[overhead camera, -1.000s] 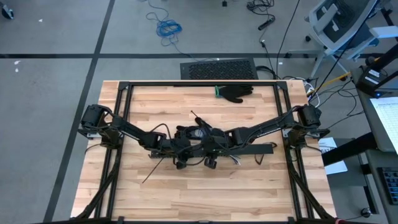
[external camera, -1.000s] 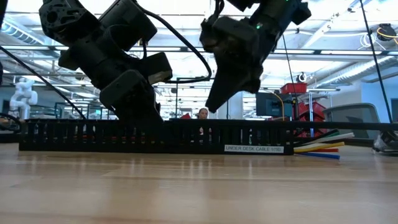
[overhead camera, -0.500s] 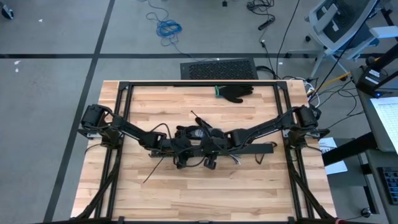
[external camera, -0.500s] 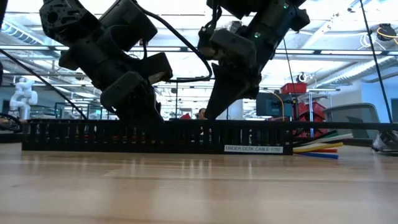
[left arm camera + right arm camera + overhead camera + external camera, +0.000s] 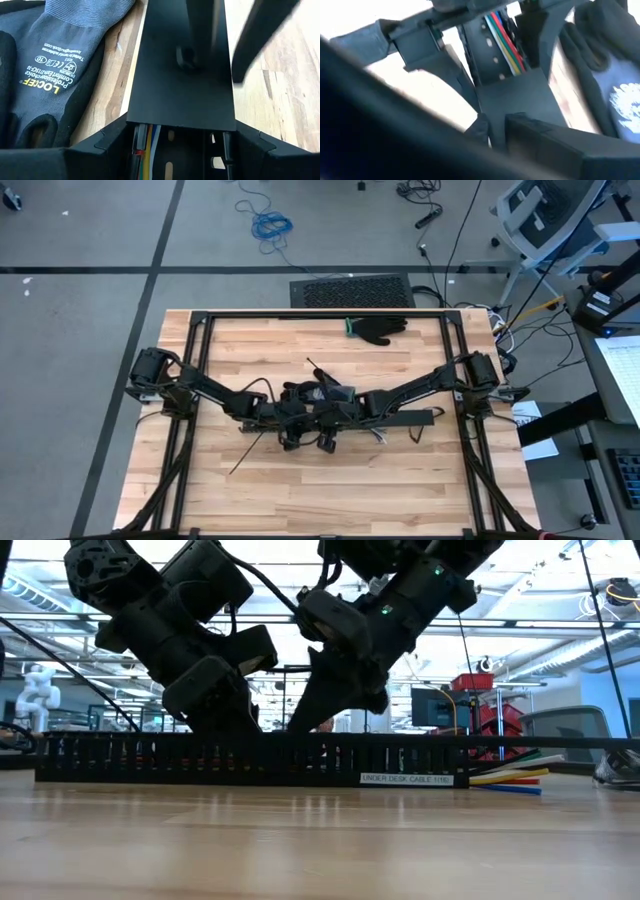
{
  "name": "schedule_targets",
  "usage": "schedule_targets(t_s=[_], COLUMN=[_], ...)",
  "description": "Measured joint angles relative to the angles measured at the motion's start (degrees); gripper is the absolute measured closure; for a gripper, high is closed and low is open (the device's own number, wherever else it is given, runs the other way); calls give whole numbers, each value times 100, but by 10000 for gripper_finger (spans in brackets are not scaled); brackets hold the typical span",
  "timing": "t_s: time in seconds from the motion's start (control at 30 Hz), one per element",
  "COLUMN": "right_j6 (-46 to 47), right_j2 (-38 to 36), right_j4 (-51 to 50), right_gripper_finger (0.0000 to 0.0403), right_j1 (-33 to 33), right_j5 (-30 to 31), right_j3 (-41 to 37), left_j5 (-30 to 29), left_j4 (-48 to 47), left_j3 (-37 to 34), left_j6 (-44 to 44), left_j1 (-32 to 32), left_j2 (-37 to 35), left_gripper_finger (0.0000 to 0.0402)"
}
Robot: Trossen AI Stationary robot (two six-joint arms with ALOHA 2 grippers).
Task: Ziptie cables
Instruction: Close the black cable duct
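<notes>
Where the long black slotted plastic channel point(image 5: 250, 758) lies across the wooden table point(image 5: 300, 490), it contains the thin coloured cables point(image 5: 502, 37), whose ends protrude at its right end point(image 5: 510, 783). Both grippers meet over the channel's middle. The left gripper point(image 5: 292, 420) straddles the channel, fingers spread wide. The right gripper's point(image 5: 325, 423) fingers are nearly closed. A grey work glove point(image 5: 45, 65) lies beside the channel.
</notes>
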Motion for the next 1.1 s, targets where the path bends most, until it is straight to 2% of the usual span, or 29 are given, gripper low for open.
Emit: schedule_targets(t_s=[0.17,0.3,0.43,0.73,0.87,1.1], right_j6=[-24,40,99,162,138,97], right_j2=[17,-98,-124,-133,-141,-155], right_j4=[185,210,255,360,381,365], right_gripper_finger=[366,362,340,263,240,232], right_j1=[-16,-19,-9,108,108,106], right_j5=[-21,48,70,63,58,20], right_j3=[-8,-20,-17,-15,-13,0], left_j5=[-2,7,53,395,407,326], left_j4=[2,9,-78,-238,-967,-2403], left_j3=[0,35,68,184,464,504], left_j6=[0,-45,-214,-349,-236,-165], left_j1=[0,-9,-4,66,89,95], left_j2=[0,0,-1,-49,-316,-1404], left_gripper_finger=[155,155,140,65,41,29])
